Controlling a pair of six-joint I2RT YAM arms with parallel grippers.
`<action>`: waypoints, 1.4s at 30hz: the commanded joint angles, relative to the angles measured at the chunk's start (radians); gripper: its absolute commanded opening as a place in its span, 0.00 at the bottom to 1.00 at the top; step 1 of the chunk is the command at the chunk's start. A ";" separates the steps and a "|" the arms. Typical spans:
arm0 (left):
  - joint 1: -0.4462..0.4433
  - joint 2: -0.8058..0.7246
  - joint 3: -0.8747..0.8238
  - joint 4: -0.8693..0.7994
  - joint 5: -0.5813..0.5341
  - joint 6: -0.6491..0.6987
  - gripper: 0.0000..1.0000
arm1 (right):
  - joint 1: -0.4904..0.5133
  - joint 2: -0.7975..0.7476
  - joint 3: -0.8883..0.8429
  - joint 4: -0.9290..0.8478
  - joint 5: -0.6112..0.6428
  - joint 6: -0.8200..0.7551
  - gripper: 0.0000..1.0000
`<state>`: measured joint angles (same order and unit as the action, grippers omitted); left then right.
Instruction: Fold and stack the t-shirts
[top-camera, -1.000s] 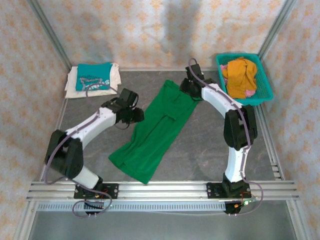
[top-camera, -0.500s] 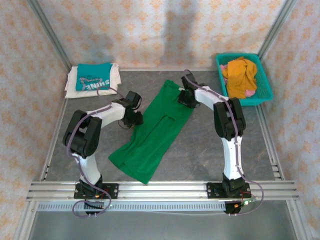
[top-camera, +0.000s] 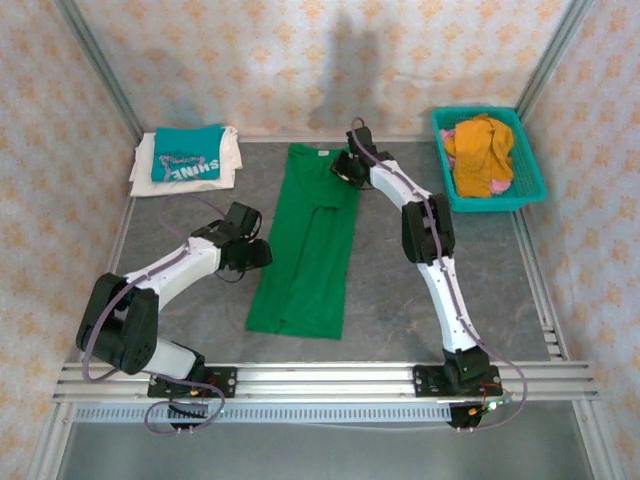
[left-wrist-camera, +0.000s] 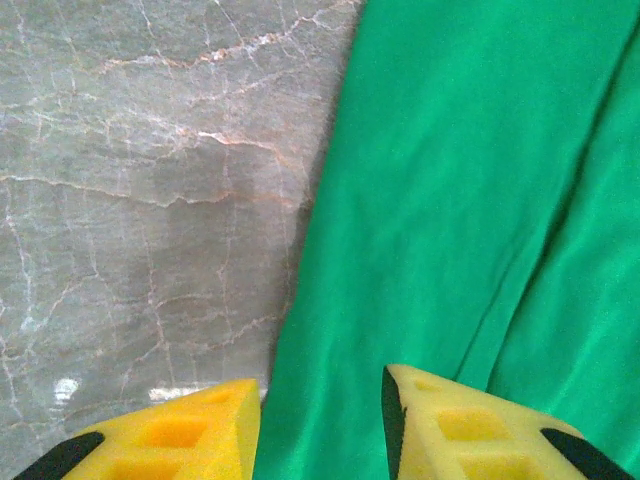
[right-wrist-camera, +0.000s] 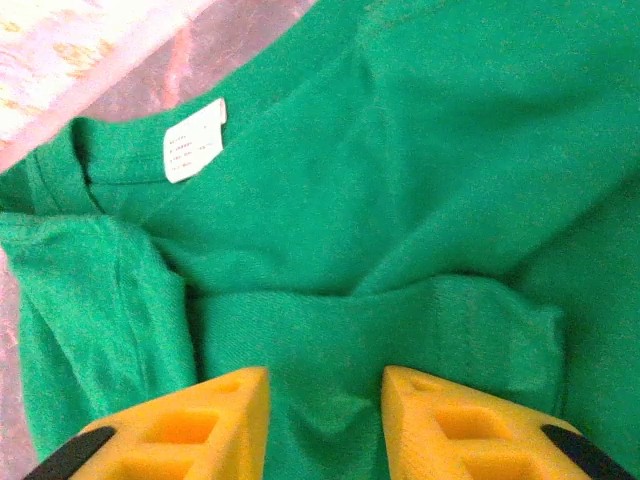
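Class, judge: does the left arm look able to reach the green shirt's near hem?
Probably yes: the left gripper sits at the edge of the green shirt, nothing between it and the hem.

Table (top-camera: 420, 290): bears every item listed.
Centre t-shirt (top-camera: 310, 250): lies lengthwise in the middle of the table, collar end toward the far wall, hem toward the near rail (top-camera: 330, 378).
Far-left corner: top t-shirt (top-camera: 187, 155) lies on bottom t-shirt (top-camera: 145, 178).
Far-right corner: basket (top-camera: 528, 188), with a heap of clothes (top-camera: 480, 150) in it.
Left gripper (top-camera: 258, 252): at the centre t-shirt's left edge.
Right gripper (top-camera: 340, 168): over its collar end.
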<state>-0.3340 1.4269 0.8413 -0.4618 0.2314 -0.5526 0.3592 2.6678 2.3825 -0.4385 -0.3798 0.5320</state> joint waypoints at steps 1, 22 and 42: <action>-0.010 -0.028 -0.014 0.020 -0.019 -0.005 0.38 | -0.004 0.108 0.289 -0.114 -0.065 -0.037 0.39; -0.056 0.192 0.099 0.120 0.069 0.053 0.29 | 0.115 -0.715 -0.924 0.190 -0.081 -0.089 0.35; -0.145 0.387 0.097 0.282 0.005 -0.084 0.27 | 0.069 -0.433 -0.785 0.099 0.091 -0.012 0.27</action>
<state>-0.4736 1.7477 0.9215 -0.1467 0.3058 -0.6212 0.4484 2.1796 1.5593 -0.2943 -0.3614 0.4995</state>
